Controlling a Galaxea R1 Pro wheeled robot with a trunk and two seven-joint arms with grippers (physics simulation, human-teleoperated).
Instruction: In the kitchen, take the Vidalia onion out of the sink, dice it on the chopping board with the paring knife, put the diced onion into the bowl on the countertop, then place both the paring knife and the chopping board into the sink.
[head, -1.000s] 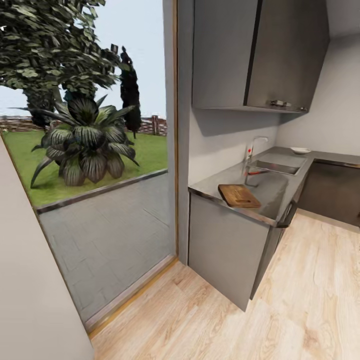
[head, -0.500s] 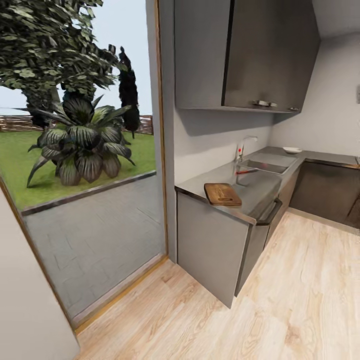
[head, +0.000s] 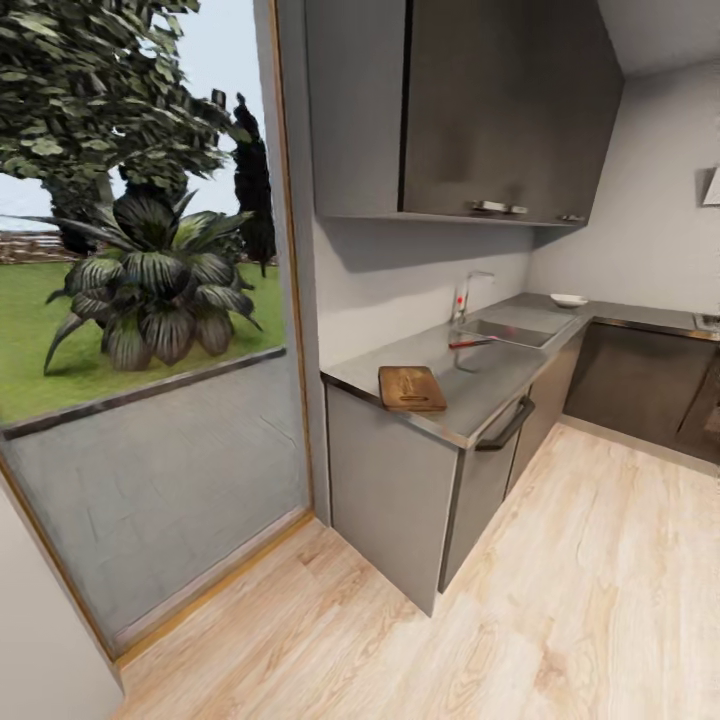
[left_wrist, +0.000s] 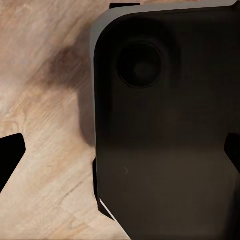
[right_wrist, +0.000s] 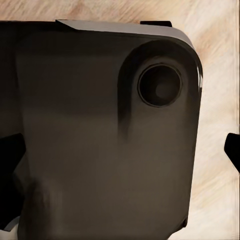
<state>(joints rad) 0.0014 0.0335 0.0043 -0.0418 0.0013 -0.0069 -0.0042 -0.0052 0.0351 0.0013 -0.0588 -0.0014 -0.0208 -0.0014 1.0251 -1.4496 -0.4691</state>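
Observation:
The grey countertop (head: 470, 385) runs along the wall ahead of me in the head view. The brown chopping board (head: 411, 388) lies on its near end. Beyond it the paring knife (head: 470, 343) with its red handle rests by the near edge of the sink (head: 520, 333). The chrome tap (head: 467, 293) stands behind the sink. The white bowl (head: 568, 299) sits at the far corner of the worktop. The Vidalia onion is hidden from here. My left gripper (left_wrist: 120, 155) and right gripper (right_wrist: 120, 150) are open, hanging over my dark base and the wooden floor.
A tall glass door (head: 150, 330) to the garden fills the left side. Grey base cabinets with dark bar handles (head: 505, 425) stand under the worktop, wall cabinets (head: 460, 110) above it. Light wooden floor (head: 560, 600) stretches ahead and right.
The whole head view has shifted left, so the camera has moved; the counter and its things keep their places relative to each other.

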